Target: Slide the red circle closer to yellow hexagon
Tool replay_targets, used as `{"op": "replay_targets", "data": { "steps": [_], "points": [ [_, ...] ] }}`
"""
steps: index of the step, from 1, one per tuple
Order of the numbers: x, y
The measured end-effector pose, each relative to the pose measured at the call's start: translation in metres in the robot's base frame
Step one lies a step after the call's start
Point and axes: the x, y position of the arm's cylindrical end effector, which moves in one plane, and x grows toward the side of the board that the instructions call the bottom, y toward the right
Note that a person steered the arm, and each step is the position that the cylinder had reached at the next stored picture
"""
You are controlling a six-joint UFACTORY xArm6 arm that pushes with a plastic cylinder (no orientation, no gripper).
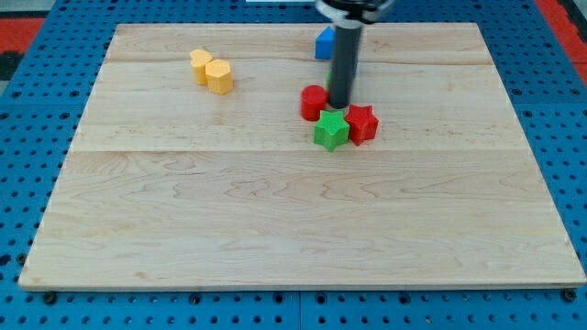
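The red circle (314, 102) stands on the wooden board a little right of centre, in the upper half. My tip (339, 104) rests right beside it, on its right side, touching or nearly so. The yellow hexagon (219, 77) sits well off to the upper left, touching a second yellow block (201, 65) whose shape I cannot make out. The rod rises from the tip to the view's top edge.
A green star (331, 130) and a red star (361, 123) lie just below and right of my tip. A blue block (324, 43) sits near the top edge, partly behind the rod. A sliver of green shows behind the rod. The board's edge (293, 286) borders a blue pegboard.
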Motion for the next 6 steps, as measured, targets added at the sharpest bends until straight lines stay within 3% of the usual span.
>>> {"op": "replay_targets", "data": {
  "steps": [1,5,6],
  "points": [
    [-0.001,-0.034],
    [0.015,-0.023],
    [0.015,-0.070]
  ]
}}
